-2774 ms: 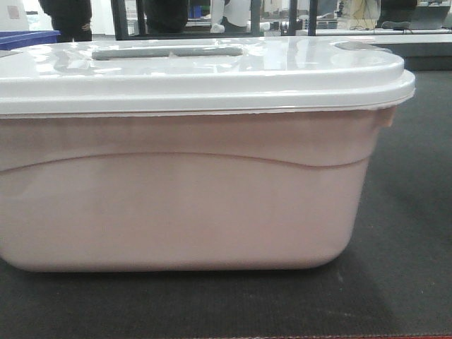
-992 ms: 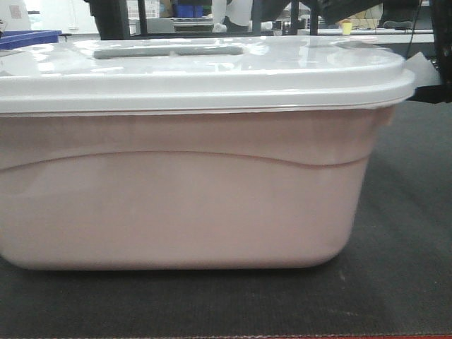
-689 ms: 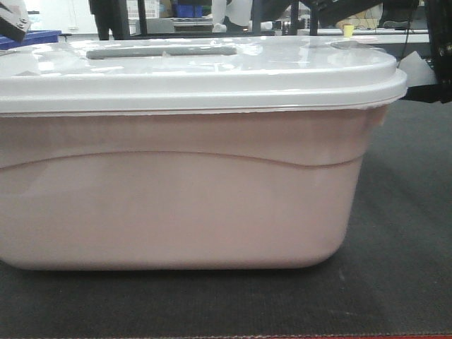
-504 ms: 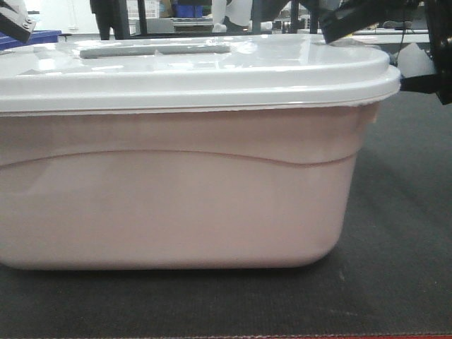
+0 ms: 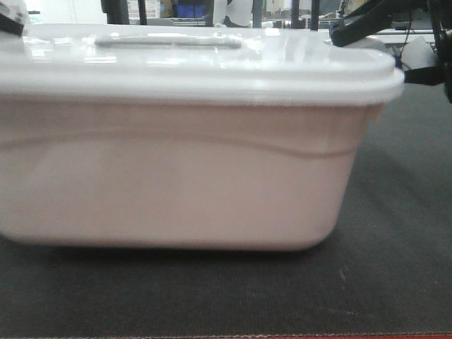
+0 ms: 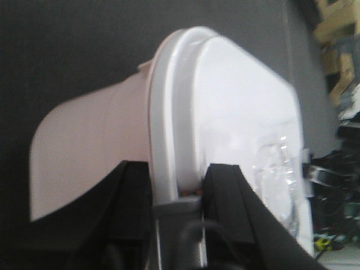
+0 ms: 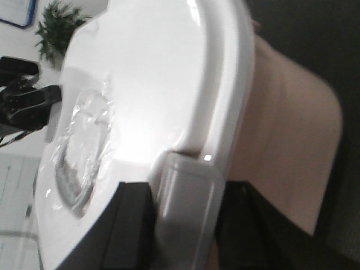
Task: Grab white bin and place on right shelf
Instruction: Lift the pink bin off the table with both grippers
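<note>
The white bin [image 5: 176,169] fills the front view: a pinkish translucent tote with a glossy white lid and a grey recessed handle [image 5: 168,42]. My left gripper [image 6: 177,169] is shut on the bin's left end, its black fingers [image 6: 132,191] either side of the lid rim and grey latch. My right gripper [image 7: 188,185] is shut on the right end in the same way, around the clear latch [image 7: 185,208]. In the front view the right arm [image 5: 367,21] shows at the lid's far right corner. The right shelf is out of view.
The bin is over a dark mat [image 5: 395,268] with a red front edge [image 5: 212,337]. Dark rack posts and blue bins [image 5: 189,10] stand far behind. A potted plant [image 7: 56,28] shows in the right wrist view.
Both arms have come in to the ends of the lid. The bin shifted slightly left, and its bottom edge now sits higher in the front view, which is blurred.
</note>
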